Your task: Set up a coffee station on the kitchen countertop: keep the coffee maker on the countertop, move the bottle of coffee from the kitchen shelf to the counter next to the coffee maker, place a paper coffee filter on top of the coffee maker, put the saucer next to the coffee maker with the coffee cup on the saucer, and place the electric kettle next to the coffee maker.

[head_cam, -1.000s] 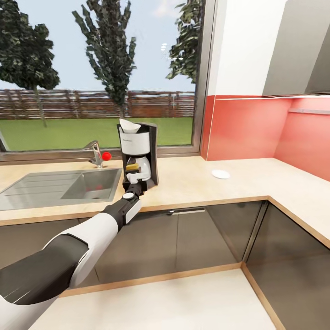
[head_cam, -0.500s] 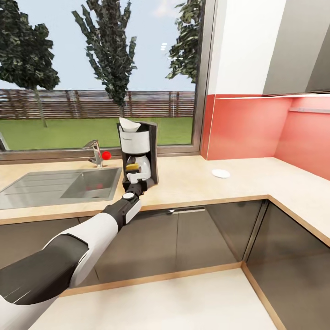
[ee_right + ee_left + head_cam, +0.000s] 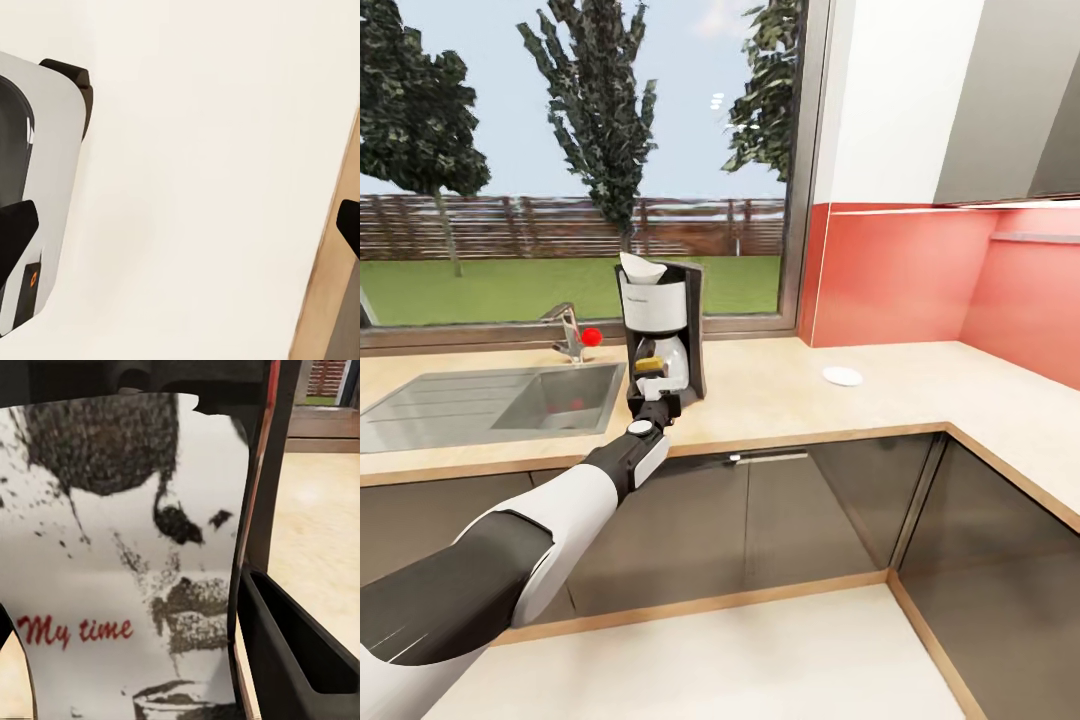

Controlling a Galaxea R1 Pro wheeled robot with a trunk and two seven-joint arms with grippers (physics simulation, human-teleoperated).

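In the head view, at frame centre, the left tool (image 3: 652,398) held the upright bottle of coffee (image 3: 650,367) right in front of the coffee maker (image 3: 663,330) on the table (image 3: 780,400), with open table toward the saucer (image 3: 842,376) at right; the left wrist view showed the bottle's label (image 3: 127,555) pressed close between dark fingers (image 3: 292,652); in the right wrist view, the right tool's grip could not be told.

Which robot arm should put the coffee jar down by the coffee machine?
The left. Its gripper already holds the bottle of coffee right in front of the coffee maker on the kitchen countertop.
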